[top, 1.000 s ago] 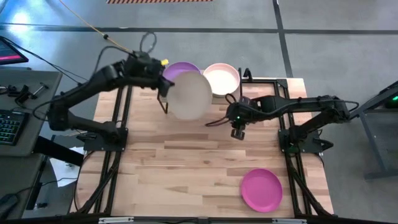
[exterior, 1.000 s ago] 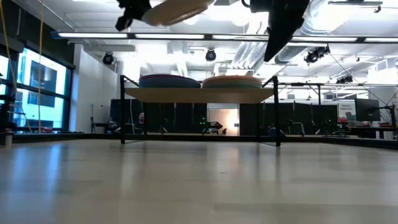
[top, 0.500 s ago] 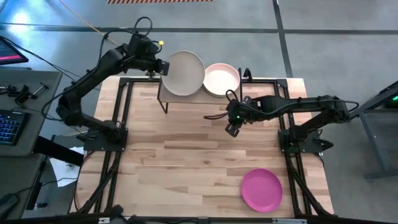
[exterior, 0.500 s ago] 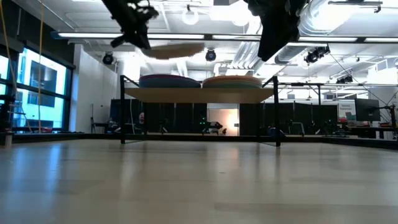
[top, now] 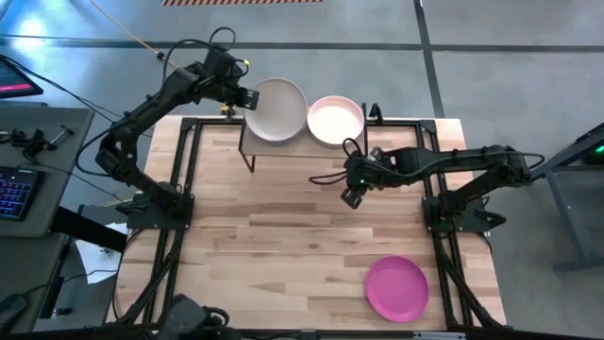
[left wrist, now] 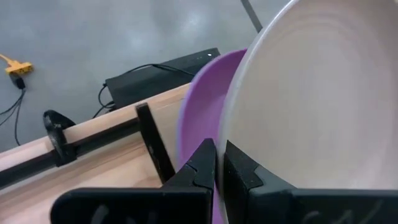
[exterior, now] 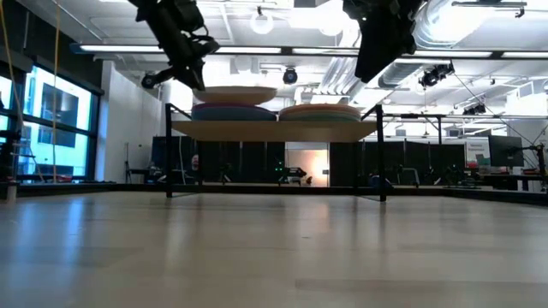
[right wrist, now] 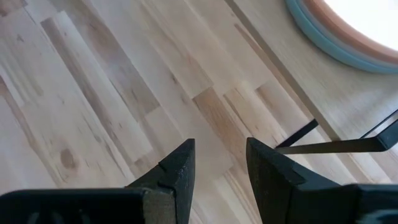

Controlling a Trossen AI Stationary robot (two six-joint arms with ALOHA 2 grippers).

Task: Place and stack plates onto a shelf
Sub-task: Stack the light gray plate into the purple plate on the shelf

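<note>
While held level above the purple plate (left wrist: 198, 124), the following is seen:
Shelf (top: 274, 149): light wood, two stacks carried.
Cream plate (top: 276, 110): round, matte, rim pinched between left gripper (left wrist: 217, 167) fingers.
Right gripper (right wrist: 219, 163): parted, nothing held, near shelf.

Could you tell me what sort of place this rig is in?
Probably a robotics lab or workshop: the wooden table stands on a grey concrete floor, a lit keyboard sits on a side desk, and exposed ceiling lights hang overhead.

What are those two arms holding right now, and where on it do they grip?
The left pincer pinches the cream plate by its rim, over the purple plate on the shelf. The right pincer is open, holding nothing.
</note>
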